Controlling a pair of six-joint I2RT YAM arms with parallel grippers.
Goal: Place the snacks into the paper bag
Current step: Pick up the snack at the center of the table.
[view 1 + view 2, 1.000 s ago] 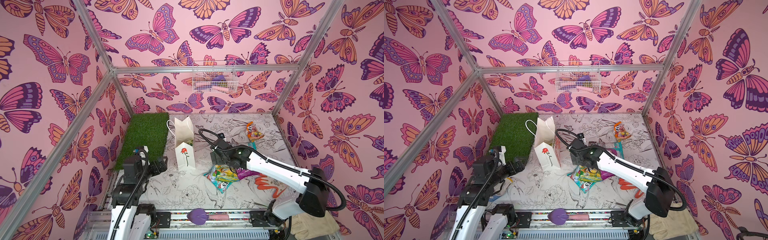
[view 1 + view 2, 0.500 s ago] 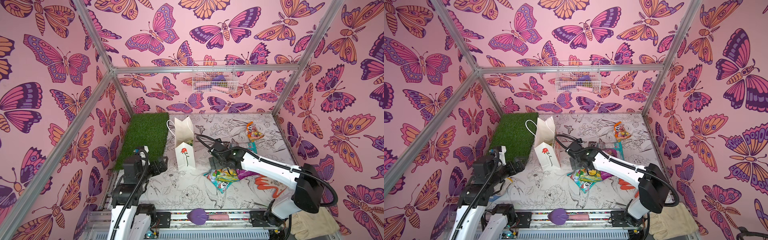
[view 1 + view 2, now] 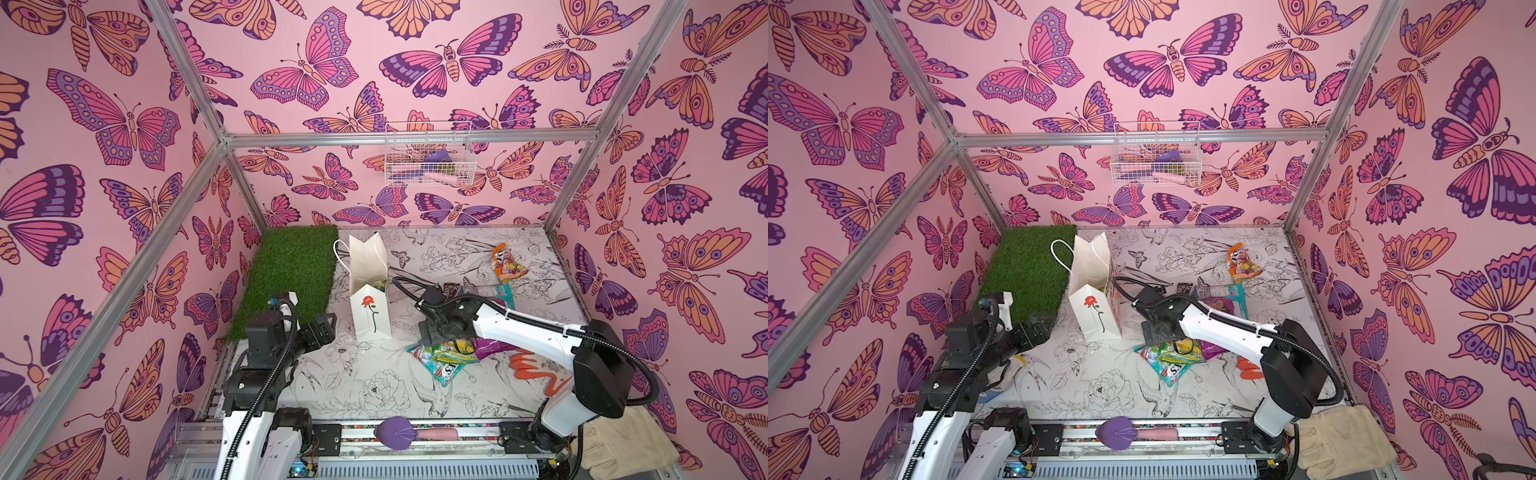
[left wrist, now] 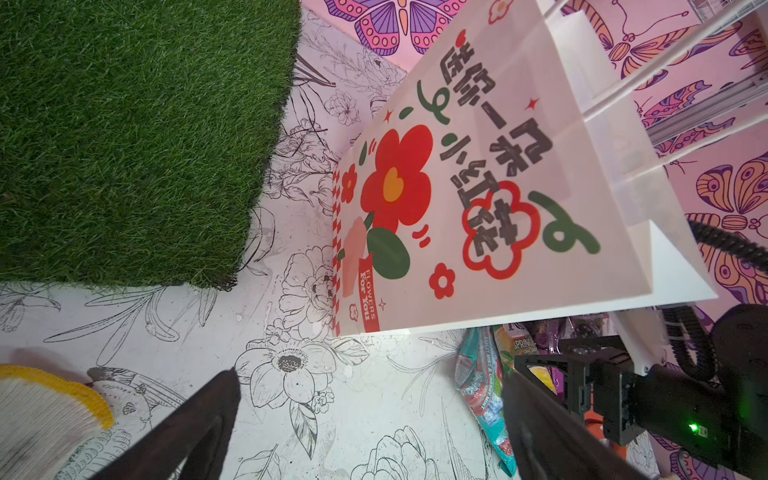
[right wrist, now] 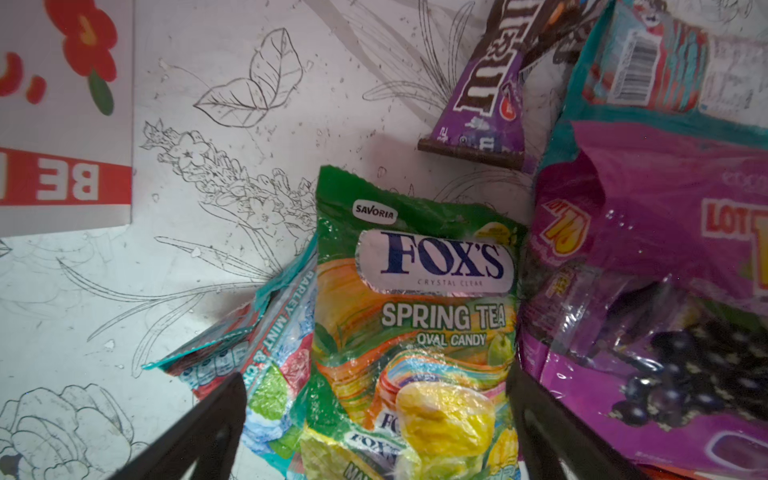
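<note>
The white paper bag (image 3: 370,307) (image 3: 1096,311) (image 4: 478,187) stands upright beside the turf, mouth open. In front of it to the right lies a pile of snacks: a green-yellow FOX'S packet (image 3: 451,353) (image 5: 415,311) on top of a teal FOX'S packet (image 3: 440,372) (image 4: 482,382), with a purple grape bag (image 3: 494,347) (image 5: 665,291) alongside. My right gripper (image 3: 442,340) (image 5: 374,395) is open, its fingers either side of the green-yellow packet. Behind lie a brown bar wrapper (image 5: 494,83), another teal packet (image 3: 500,293) and an orange packet (image 3: 507,266). My left gripper (image 3: 324,328) (image 4: 370,386) is open and empty, left of the bag.
A green turf mat (image 3: 291,278) covers the back left. A flat orange glove (image 3: 536,370) lies under the right arm. A white knitted glove (image 4: 41,415) lies near the left gripper. Beige gloves (image 3: 623,444) sit at the front right corner, and a wire basket (image 3: 428,160) hangs on the back wall.
My right gripper has moved forward and down from near the bag onto the snack pile, still open. The left arm has not moved.
</note>
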